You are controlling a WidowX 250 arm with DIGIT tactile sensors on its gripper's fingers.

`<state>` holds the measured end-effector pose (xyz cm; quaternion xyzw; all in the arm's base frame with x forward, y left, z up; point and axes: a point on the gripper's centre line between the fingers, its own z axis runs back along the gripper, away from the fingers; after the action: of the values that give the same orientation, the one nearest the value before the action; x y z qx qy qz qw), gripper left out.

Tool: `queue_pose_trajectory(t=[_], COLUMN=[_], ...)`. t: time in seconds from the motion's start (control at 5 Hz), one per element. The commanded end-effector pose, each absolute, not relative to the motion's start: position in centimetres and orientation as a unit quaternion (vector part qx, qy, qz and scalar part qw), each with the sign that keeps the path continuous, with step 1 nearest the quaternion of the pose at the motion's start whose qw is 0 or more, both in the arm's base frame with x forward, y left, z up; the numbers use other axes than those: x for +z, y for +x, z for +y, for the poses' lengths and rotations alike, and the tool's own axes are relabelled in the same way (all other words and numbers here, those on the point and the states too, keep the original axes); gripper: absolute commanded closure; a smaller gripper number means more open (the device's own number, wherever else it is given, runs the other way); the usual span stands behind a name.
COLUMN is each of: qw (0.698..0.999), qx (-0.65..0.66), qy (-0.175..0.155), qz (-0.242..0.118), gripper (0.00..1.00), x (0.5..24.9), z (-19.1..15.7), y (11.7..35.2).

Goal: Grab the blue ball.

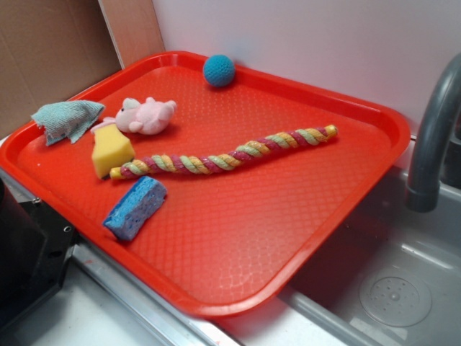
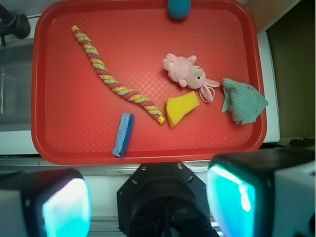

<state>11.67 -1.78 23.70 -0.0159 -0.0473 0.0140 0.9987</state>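
Note:
The blue ball (image 1: 219, 71) is a small teal-blue knitted ball. It rests at the far rim of the red tray (image 1: 288, 238). In the wrist view the ball (image 2: 178, 7) sits at the top edge, partly cut off. My gripper (image 2: 148, 202) is open and empty. Its two teal pads (image 2: 64, 205) stand wide apart at the bottom of the wrist view. It is high above the near side of the tray (image 2: 64, 143), far from the ball. The gripper does not show in the exterior view.
On the tray lie a striped rope toy (image 1: 230, 155), a pink plush toy (image 1: 148, 115), a yellow sponge (image 1: 112, 149), a rectangular blue sponge (image 1: 135, 207) and a teal cloth (image 1: 66, 119). A grey faucet (image 1: 432, 130) and sink (image 1: 392, 288) are on the right. The black robot base (image 1: 29, 245) is at the left.

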Motion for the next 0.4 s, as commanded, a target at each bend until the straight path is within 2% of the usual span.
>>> queue_pose_trajectory(t=[0.0,0.2], qw=[0.999,0.998], qx=[0.014,0.027], qy=[-0.016,0.042], qz=[-0.047,-0.033], gripper=[0.0,0.0], x=[23.7,18.7], z=[-1.8,1.7], y=[11.7,16.7])
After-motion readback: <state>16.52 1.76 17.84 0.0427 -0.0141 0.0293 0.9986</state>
